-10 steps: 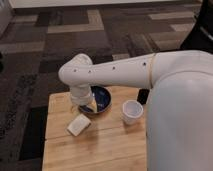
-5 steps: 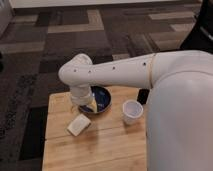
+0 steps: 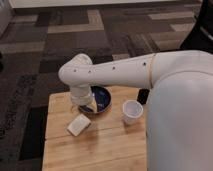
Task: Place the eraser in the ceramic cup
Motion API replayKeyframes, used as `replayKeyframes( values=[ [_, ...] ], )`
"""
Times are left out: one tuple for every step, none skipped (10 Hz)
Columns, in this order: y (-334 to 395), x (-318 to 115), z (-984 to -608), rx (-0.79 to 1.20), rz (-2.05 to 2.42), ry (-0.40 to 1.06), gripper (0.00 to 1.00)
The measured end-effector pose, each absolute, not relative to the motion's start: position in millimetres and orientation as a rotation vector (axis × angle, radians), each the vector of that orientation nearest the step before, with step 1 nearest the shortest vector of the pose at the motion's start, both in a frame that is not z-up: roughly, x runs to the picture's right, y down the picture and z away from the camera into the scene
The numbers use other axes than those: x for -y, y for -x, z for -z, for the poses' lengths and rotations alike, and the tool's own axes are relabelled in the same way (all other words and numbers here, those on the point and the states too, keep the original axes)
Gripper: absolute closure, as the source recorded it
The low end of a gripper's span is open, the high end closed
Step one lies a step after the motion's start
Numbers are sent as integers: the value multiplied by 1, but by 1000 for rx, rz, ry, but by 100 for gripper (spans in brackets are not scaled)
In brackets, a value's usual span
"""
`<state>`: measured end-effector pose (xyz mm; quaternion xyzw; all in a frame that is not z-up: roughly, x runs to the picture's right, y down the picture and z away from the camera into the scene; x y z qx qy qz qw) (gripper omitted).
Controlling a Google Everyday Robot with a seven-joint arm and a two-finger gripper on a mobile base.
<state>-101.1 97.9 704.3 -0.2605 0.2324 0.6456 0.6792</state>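
Note:
The white ceramic cup (image 3: 132,111) stands upright on the wooden table (image 3: 100,145), right of the dark blue bowl (image 3: 101,98). My white arm reaches in from the right, bends, and drops down over the bowl's left side. My gripper (image 3: 82,104) hangs below the wrist at the bowl's left rim, mostly hidden by the arm. A bit of yellow-orange shows under it at the bowl's edge. The black eraser is partly hidden by my arm.
A pale beige flat block (image 3: 78,124) lies on the table in front of the bowl, to the left. The black eraser (image 3: 143,96) shows at the table's right edge behind the cup. Patterned carpet surrounds the table.
The arm and gripper have barely moved over the bowl's left side. The cup and the beige block have stayed where they were.

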Motion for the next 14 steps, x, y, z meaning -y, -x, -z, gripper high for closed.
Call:
replayKeyframes(
  values=[
    [92,-93,-707,-522,-1463,583,35],
    [86,-88,-708,-518,-1469,583,35],
    [77,-80,-711,-512,-1471,589,35],
    [60,-72,-715,-522,-1476,586,35],
    [45,-65,-718,-528,-1479,584,35],
    [30,-57,-720,-528,-1480,580,35],
    [3,-46,-725,-535,-1487,566,35],
    [-29,-32,-728,-540,-1486,552,35],
    [-40,-28,-727,-544,-1487,545,35],
    [-79,-12,-722,-573,-1500,496,35],
    [-90,-4,-719,-580,-1506,471,35],
    [-89,-4,-719,-579,-1504,472,35],
    [-87,-4,-719,-577,-1504,474,35],
    [-89,-4,-719,-579,-1505,471,35]
  ],
)
